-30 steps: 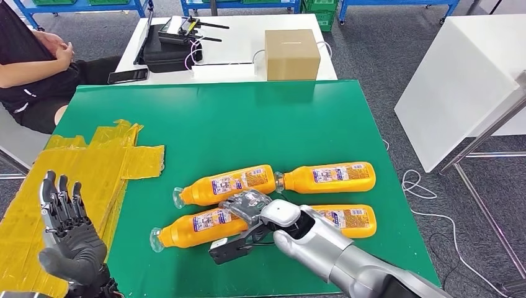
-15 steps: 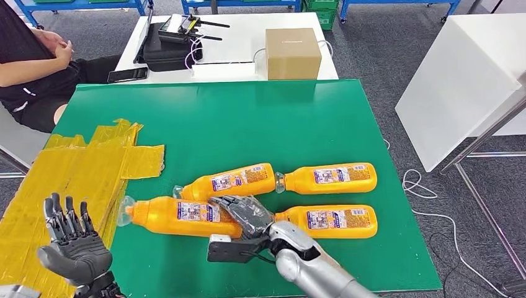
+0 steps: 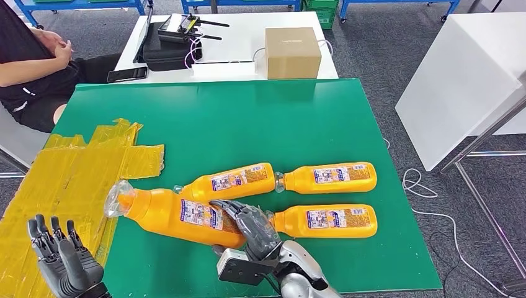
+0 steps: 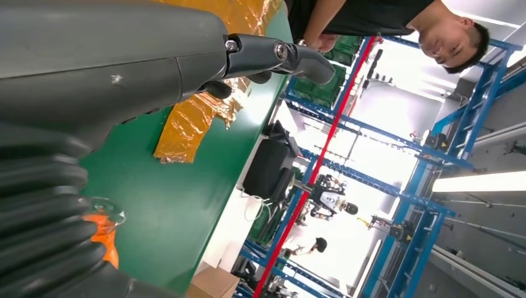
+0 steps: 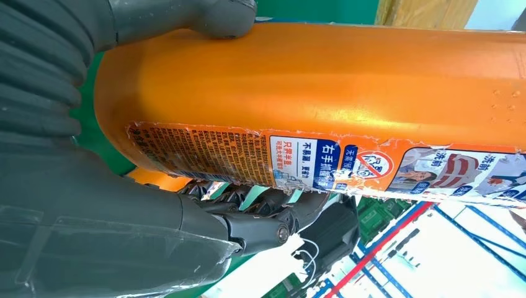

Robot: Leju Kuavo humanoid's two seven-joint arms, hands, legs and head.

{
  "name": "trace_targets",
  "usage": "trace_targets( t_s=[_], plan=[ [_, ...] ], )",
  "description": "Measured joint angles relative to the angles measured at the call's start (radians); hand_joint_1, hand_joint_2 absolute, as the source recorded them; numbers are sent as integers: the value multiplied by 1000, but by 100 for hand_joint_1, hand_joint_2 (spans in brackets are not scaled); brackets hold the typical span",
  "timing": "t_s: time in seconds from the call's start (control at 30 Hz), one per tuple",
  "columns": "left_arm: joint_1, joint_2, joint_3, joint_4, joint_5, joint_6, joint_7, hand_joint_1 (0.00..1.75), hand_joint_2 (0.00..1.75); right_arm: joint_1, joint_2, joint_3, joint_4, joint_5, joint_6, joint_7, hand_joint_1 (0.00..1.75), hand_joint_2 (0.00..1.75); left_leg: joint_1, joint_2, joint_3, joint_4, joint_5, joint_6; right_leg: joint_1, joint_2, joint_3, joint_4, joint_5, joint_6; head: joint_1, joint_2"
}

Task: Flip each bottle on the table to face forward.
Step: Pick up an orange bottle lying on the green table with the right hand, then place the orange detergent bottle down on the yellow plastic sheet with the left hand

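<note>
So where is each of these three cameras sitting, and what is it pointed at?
Head view: high on the robot, looking down at the green table; left hand and right hand show.
Left wrist view: behind the left hand, looking across the table.
Right wrist view: behind the right hand, close on the held bottle.
Shared: that bottle also shows from the head.

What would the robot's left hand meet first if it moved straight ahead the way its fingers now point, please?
Judging by the head view, the left hand points its fingers up and away over the yellow tape patch; the way looks free, though depth is unclear.
</note>
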Motion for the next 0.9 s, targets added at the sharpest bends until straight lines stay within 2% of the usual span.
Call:
trace_targets(
  t_s=[0.23,0.4,0.5,0.67,0.73,0.9],
  plan=[
    [0,-3,5,0,2,0,3,0,175,6,0,-10,-10,-3,-2,-5,175,175,0,0,0,0,0,0,0,0,0,0,0,0,0,0],
    [4,-6,8,2,55,-43,69,0,175,22,16,-31,-17,-18,-18,-47,175,175,0,0,0,0,0,0,0,0,0,0,0,0,0,0],
    [10,-8,-2,7,59,-148,116,0,175,27,29,-41,-20,-23,-21,-57,175,175,0,0,0,0,0,0,0,0,0,0,0,0,0,0],
    [11,-6,-66,31,32,-440,171,0,175,15,48,-55,-2,-36,-2,-80,175,175,0,0,0,0,0,0,0,0,0,0,0,0,0,0],
    [9,4,-109,48,29,-528,177,0,175,4,58,-58,15,-36,19,-92,175,175,0,0,0,0,0,0,-1,0,0,0,0,0,0,0],
    [9,28,-177,86,37,-588,163,0,175,-9,92,-57,53,-27,34,-104,175,175,0,0,0,0,0,0,0,0,0,0,0,0,0,0]
  ],
)
